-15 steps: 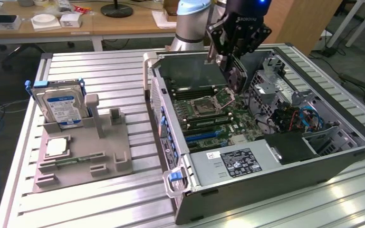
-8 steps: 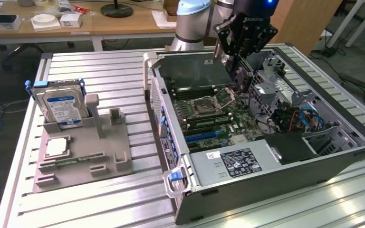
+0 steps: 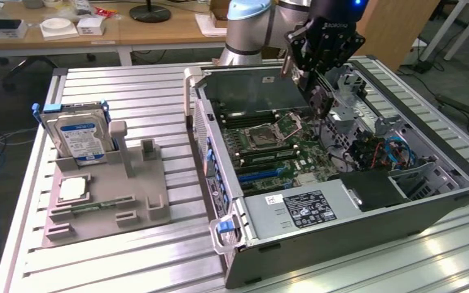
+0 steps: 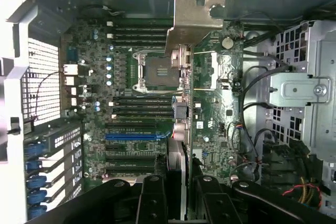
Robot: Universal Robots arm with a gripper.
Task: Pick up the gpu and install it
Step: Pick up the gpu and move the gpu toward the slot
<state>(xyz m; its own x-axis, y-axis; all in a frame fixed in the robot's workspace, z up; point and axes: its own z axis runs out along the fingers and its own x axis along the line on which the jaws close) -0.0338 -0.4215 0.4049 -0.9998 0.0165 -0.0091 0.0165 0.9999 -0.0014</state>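
Observation:
The gpu (image 3: 322, 97) hangs on edge in my gripper (image 3: 312, 78), above the open computer case (image 3: 218, 165) and over its motherboard (image 3: 277, 141). The gripper is shut on the gpu. In the wrist view the gpu (image 4: 181, 129) is seen edge-on, with its silver end bracket (image 4: 195, 17) at the far end. The black fingers (image 4: 152, 203) clamp it from both sides, the gripper (image 4: 181, 200) closed around the card's near end. The card lies over the motherboard (image 4: 131, 77), beside the empty processor socket (image 4: 157, 72) and crosswise to the blue slot (image 4: 131, 136). It is above the board, not seated.
A grey holder (image 3: 129, 195) at the exterior view's left carries a hard drive (image 3: 78, 137), a memory stick (image 3: 96, 204) and a square chip (image 3: 71, 190). Inside the case are a power supply (image 3: 300, 209), a metal drive cage (image 4: 299, 93) and loose cables (image 3: 381, 155).

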